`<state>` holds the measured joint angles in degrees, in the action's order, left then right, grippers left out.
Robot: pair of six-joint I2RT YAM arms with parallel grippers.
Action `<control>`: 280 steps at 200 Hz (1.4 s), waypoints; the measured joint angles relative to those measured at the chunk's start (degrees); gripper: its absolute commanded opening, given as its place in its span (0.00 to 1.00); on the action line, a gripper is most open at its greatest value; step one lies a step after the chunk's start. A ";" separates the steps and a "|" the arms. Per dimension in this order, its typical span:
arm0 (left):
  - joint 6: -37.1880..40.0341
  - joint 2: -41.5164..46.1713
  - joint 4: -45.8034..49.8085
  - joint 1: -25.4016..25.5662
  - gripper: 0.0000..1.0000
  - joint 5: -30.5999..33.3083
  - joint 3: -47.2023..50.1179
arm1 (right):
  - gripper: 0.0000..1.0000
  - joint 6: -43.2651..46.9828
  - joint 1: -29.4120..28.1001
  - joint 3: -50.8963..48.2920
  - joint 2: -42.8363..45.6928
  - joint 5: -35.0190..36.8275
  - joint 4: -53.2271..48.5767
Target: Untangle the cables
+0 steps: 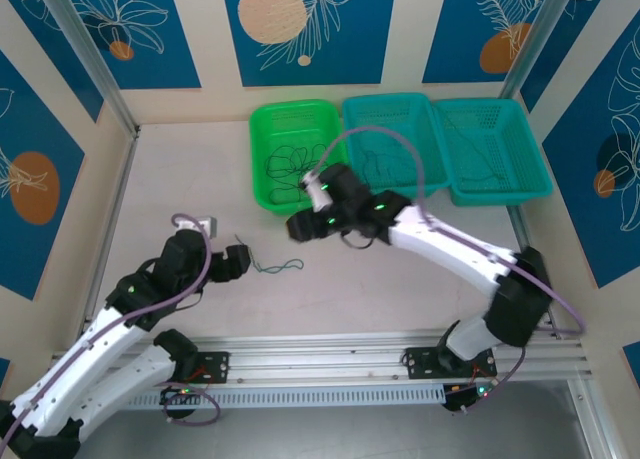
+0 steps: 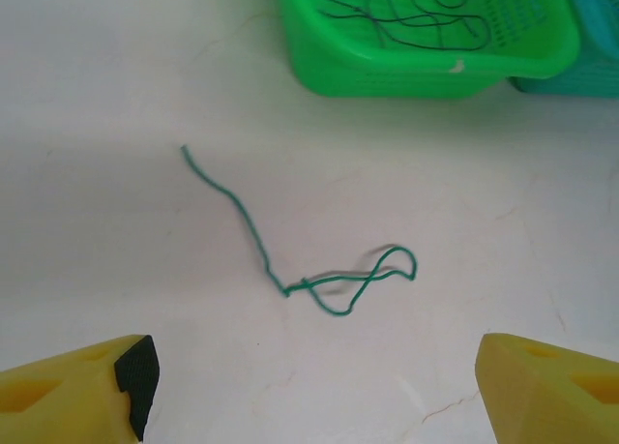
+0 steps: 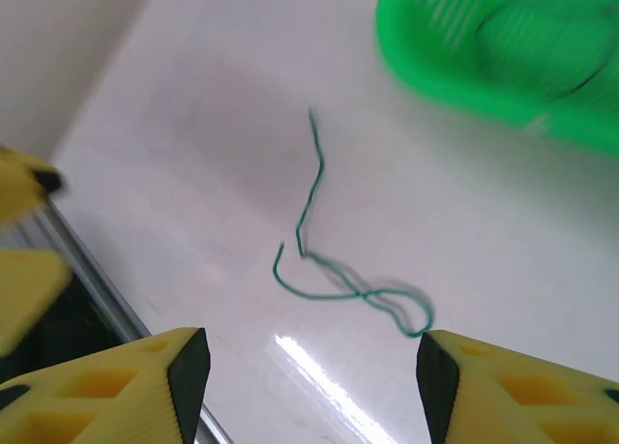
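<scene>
One thin green cable (image 1: 277, 268) lies loose and curly on the white table, apart from both grippers. In the left wrist view the cable (image 2: 290, 270) sits ahead of my left gripper (image 2: 314, 386), whose jaws stand wide with nothing between them. My right gripper (image 3: 309, 376) hovers over the same cable (image 3: 319, 280), jaws apart and empty, the strand's loop lying just off its right fingertip (image 3: 440, 367). In the top view, the left gripper (image 1: 240, 256) is left of the strand and the right gripper (image 1: 300, 226) above it. More dark cables (image 1: 290, 164) lie tangled in the green basket (image 1: 262, 169).
Two teal baskets (image 1: 432, 129) (image 1: 535, 149) stand in a row to the right of the green one, at the back; the middle one holds thin strands. A metal rail (image 1: 330, 359) runs along the near table edge. A small white camera (image 1: 205, 222) sits on my left arm.
</scene>
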<state>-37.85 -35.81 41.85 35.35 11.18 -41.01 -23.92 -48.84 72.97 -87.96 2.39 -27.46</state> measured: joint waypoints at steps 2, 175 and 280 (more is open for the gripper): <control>-0.31 0.57 0.35 0.00 0.84 0.15 0.24 | 0.63 0.13 -0.59 0.00 -1.05 0.33 0.11; 2.03 14.10 14.47 -0.04 0.89 -7.23 1.09 | 0.05 14.34 -8.72 4.15 -24.30 4.20 5.11; 2.91 18.01 11.30 -0.07 0.88 -8.83 1.16 | 0.33 17.31 -9.22 14.10 -34.56 3.65 10.34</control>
<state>-34.94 -17.80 53.15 35.29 2.35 -39.86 -6.61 -58.06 87.07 -122.52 6.04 -17.12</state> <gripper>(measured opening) 0.887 0.439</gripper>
